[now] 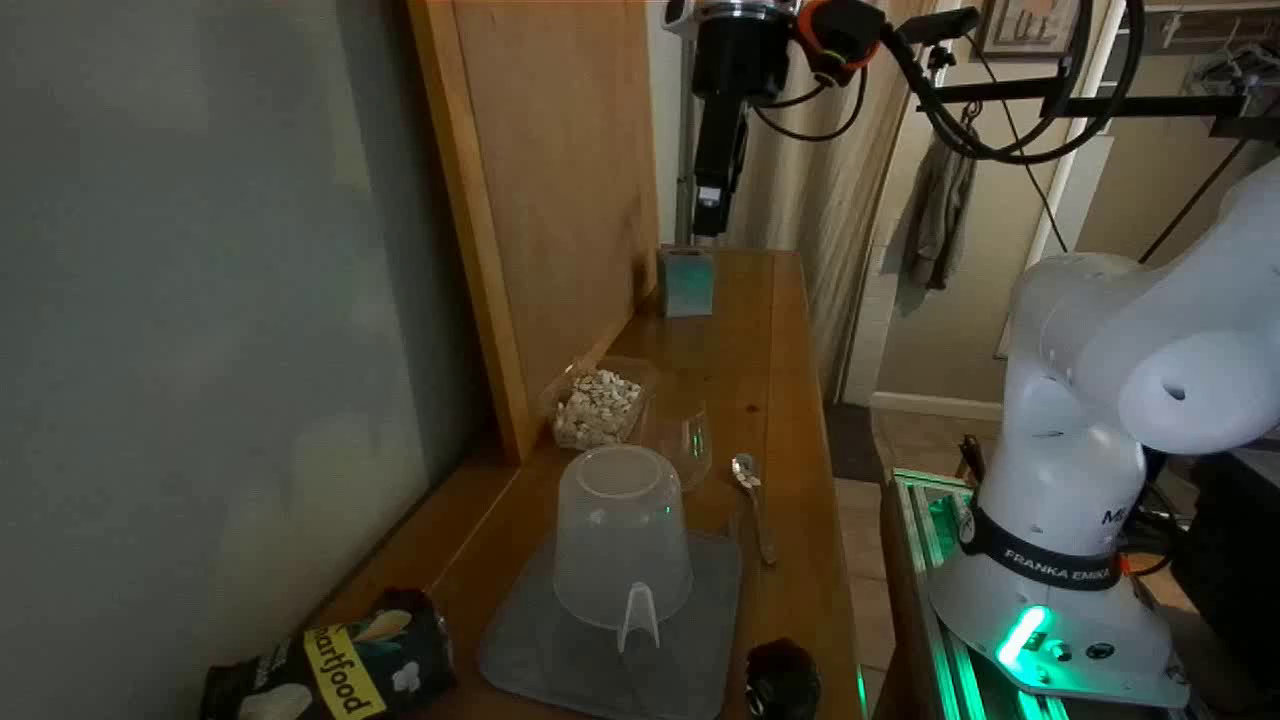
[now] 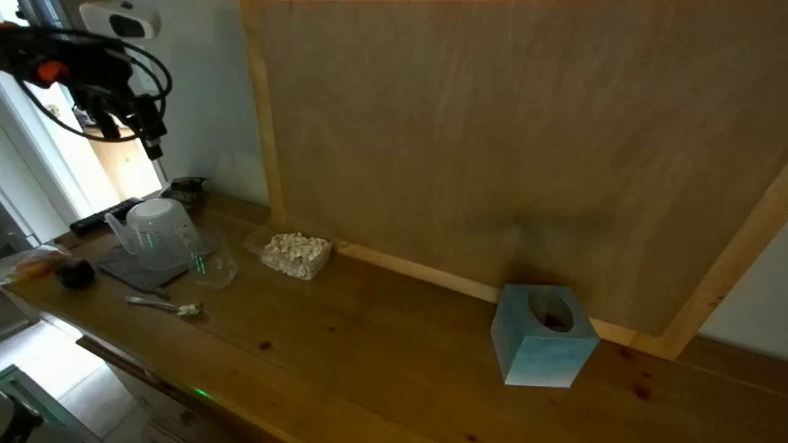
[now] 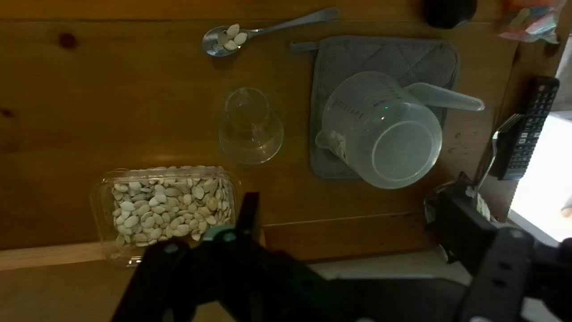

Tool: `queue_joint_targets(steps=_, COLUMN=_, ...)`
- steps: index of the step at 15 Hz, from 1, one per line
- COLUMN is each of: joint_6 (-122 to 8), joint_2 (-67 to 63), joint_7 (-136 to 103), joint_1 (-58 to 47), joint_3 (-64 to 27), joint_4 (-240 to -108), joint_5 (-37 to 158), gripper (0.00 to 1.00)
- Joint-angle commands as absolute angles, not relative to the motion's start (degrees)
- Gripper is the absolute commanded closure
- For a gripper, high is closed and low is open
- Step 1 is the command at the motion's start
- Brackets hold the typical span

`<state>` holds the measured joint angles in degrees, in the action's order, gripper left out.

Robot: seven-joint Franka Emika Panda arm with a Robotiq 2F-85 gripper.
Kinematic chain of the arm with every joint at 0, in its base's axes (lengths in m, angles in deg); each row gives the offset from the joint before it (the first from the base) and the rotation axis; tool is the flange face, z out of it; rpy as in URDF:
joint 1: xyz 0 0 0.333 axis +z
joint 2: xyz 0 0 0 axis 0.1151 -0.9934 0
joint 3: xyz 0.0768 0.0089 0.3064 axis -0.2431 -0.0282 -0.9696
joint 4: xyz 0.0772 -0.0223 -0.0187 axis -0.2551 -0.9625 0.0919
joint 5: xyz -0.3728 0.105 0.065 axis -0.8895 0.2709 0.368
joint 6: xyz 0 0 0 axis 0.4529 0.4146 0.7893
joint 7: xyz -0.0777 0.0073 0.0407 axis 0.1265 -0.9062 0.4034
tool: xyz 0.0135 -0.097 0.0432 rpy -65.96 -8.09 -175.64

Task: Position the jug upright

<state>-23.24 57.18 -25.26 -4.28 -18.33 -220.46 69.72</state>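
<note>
Upside down, the translucent whitish jug (image 1: 620, 520) (image 2: 159, 237) (image 3: 380, 127) rests rim-down on a grey quilted pad (image 1: 700, 650) (image 3: 344, 53), its round base facing up. Its handle (image 1: 640, 612) (image 3: 444, 96) sticks out toward the remote's side in the wrist view. High above the table, my gripper (image 1: 710, 215) (image 2: 152, 151) points down in both exterior views, well apart from the jug. In the wrist view the gripper (image 3: 357, 201) is open, its fingers (image 3: 464, 223) wide apart with nothing held between them.
Close to the jug stands a clear glass (image 3: 251, 127); a spoon (image 3: 268, 31) with seeds and a seed tub (image 3: 170, 208) lie nearby. Around are a black object (image 1: 782, 680), a snack bag (image 1: 340, 655), a remote (image 3: 532, 129), a fork (image 3: 494, 143) and a tissue box (image 2: 545, 344). A wooden panel (image 2: 462, 154) rises behind.
</note>
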Motion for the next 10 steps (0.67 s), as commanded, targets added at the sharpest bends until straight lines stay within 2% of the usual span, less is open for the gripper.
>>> queue_joint_targets(steps=1, joint_6=-23.1, joint_2=57.1, joint_7=-25.6, joint_1=-4.9, joint_3=-18.8, joint_4=-220.3, joint_5=70.1, gripper=0.00)
queue_joint_targets(steps=6, joint_6=-23.7, joint_2=56.2, joint_7=-25.1, joint_1=-4.8, joint_3=-19.3, joint_4=-220.6, joint_5=70.2, gripper=0.00)
queue_joint_targets(steps=10, joint_6=-28.5, joint_2=51.3, joint_7=-18.5, joint_1=-3.8, joint_3=-23.9, joint_4=-223.2, joint_5=72.5, gripper=0.00)
